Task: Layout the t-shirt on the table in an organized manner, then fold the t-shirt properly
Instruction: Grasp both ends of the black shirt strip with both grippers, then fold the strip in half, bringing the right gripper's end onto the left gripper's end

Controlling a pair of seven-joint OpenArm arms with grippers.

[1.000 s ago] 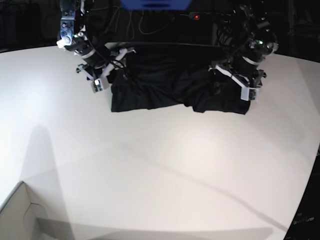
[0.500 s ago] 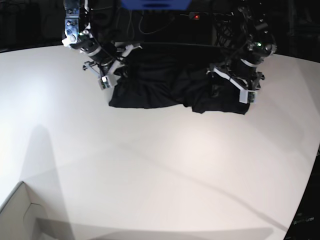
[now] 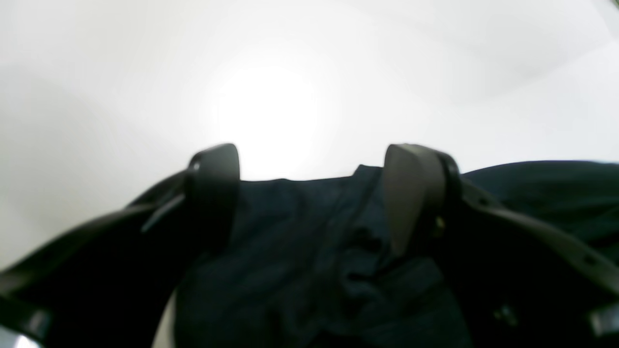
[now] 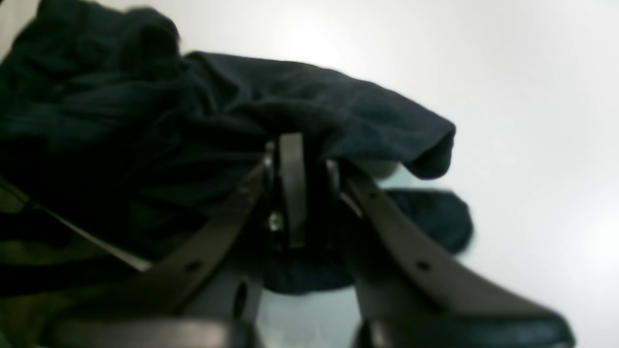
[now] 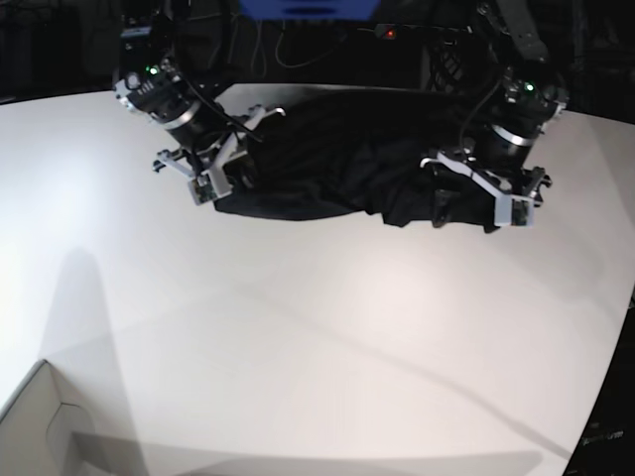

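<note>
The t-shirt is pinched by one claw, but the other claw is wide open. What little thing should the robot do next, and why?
Probably close the left gripper on the t-shirt. Its jaws stand open with dark cloth lying between them, while the right gripper is already shut on a fold at the other end. With both ends held, the arms could spread the bunched cloth over the table.

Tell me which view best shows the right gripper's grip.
Right wrist view: the right gripper is pinched shut on a fold of the t-shirt. Base view shows it small and dark against the cloth; left wrist view misses it.
</note>
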